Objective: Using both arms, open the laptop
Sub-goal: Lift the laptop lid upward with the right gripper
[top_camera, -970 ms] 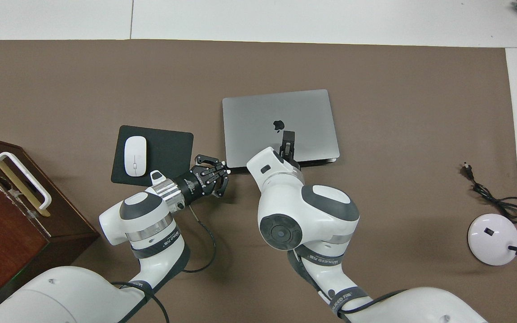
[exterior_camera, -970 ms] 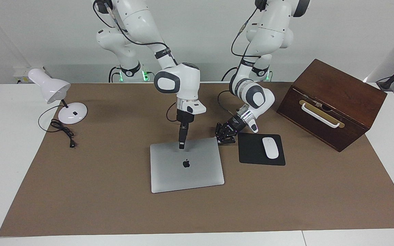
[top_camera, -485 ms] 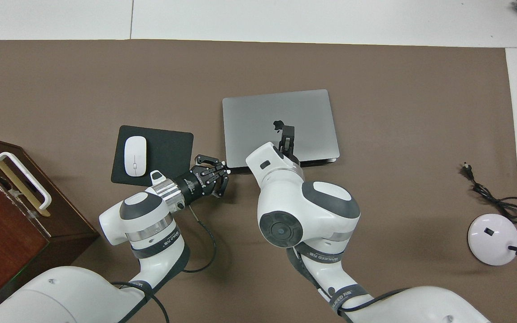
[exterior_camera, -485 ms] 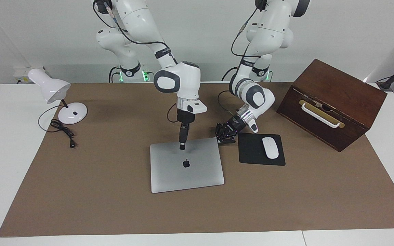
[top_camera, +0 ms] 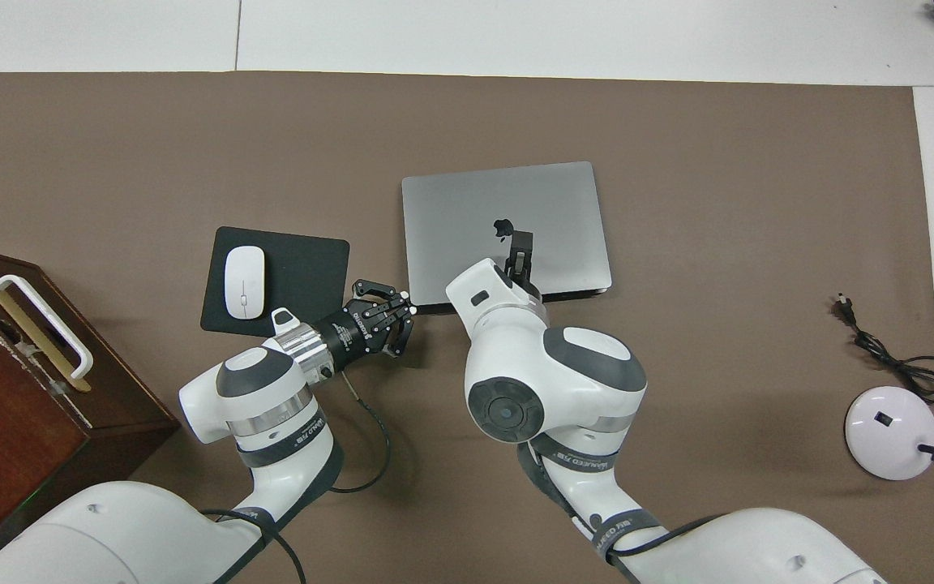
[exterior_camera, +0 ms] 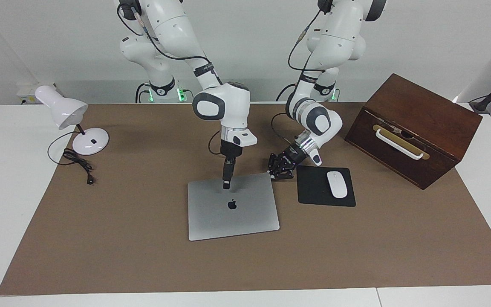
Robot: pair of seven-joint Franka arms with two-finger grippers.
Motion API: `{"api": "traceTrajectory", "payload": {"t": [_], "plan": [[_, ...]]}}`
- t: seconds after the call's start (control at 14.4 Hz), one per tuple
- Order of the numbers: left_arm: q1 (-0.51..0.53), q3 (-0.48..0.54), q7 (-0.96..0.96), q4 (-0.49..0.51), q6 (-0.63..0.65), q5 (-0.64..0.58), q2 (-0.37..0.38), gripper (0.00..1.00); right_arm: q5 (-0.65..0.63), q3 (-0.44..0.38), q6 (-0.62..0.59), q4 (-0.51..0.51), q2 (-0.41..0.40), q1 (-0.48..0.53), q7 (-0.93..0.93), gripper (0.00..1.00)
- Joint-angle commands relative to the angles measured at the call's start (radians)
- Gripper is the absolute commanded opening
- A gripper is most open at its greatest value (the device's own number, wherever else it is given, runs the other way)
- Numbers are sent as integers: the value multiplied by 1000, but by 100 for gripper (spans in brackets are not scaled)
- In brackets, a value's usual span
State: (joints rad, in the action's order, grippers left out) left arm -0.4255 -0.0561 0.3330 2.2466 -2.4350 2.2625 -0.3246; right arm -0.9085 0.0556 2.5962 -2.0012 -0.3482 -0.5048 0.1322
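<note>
The silver-grey laptop (exterior_camera: 232,207) lies closed on the brown mat, its dark apple logo up; it also shows in the overhead view (top_camera: 503,227). My right gripper (exterior_camera: 226,184) points straight down with its fingers open. Its tip hovers over the lid between the logo and the edge nearer the robots, also seen from overhead (top_camera: 521,246). My left gripper (exterior_camera: 278,171) is low at the laptop's corner nearer the robots, toward the left arm's end of the table, between laptop and mouse pad. It also shows in the overhead view (top_camera: 402,311).
A black mouse pad (exterior_camera: 313,189) with a white mouse (exterior_camera: 337,184) lies beside the laptop. A dark wooden box (exterior_camera: 411,128) with a white handle stands at the left arm's end. A white desk lamp (exterior_camera: 88,140) with its cable lies at the right arm's end.
My right arm's wrist has shifted slightly and its gripper tip has crept a little above the lid toward the logo. The left gripper and the closed laptop have hardly moved.
</note>
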Motion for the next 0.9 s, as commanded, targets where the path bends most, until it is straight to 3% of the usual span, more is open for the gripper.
{"api": "traceTrajectory", "payload": {"t": [0.0,0.21,0.83], "plan": [[2,2,-34,-36,-9,15,-74,0,-41,6,-4,5,-5,-4,-46,100],[2,2,-34,-36,-9,17,-74,0,-41,7,-73,5,21,-34,-49,100],[2,2,-35,-38,-9,17,-74,0,-44,6,-47,7,11,-31,-86,100]]}}
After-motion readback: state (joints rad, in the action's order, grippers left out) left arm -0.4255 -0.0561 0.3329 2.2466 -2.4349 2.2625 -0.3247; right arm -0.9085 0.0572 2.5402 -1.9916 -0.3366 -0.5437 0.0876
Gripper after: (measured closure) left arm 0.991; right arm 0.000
